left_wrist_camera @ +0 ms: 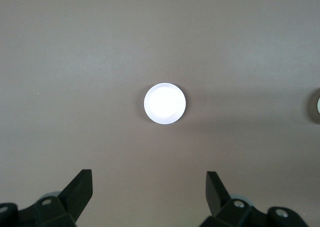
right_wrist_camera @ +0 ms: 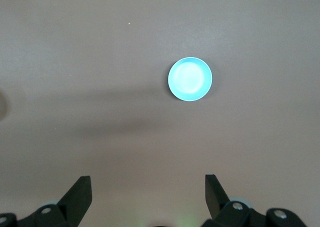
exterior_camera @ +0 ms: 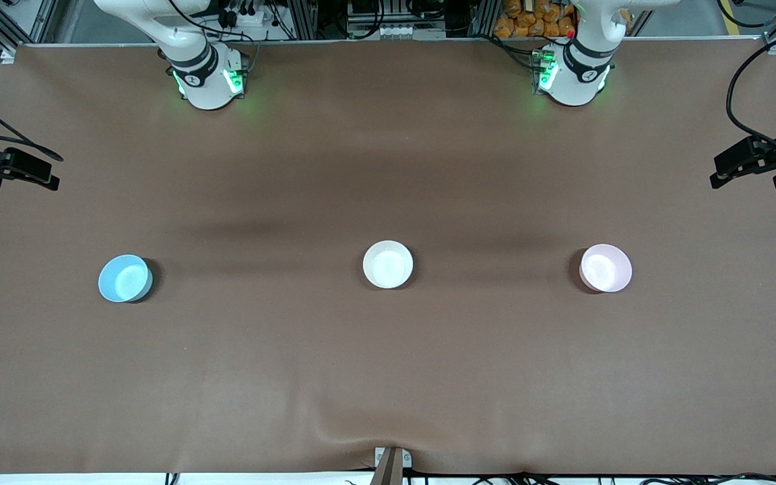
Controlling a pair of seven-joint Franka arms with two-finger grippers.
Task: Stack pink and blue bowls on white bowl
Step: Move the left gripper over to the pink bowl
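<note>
Three bowls sit in a row across the middle of your brown desk, none yet stacked: the blue bowl at centre-left of the front frame, the white bowl at dead centre, the pink bowl at centre-right. Your left pincer hangs high over the pink bowl, which glares near-white in its wrist view, fingers spread wide and empty; your right pincer hangs high over the desk near the blue bowl, likewise spread and empty. The step in hand looks like the first pick. Do it well by centring one finger inside the rim and one outside, descending straight, and closing gently, since these light, smooth bowls will likely slide or tip.
</note>
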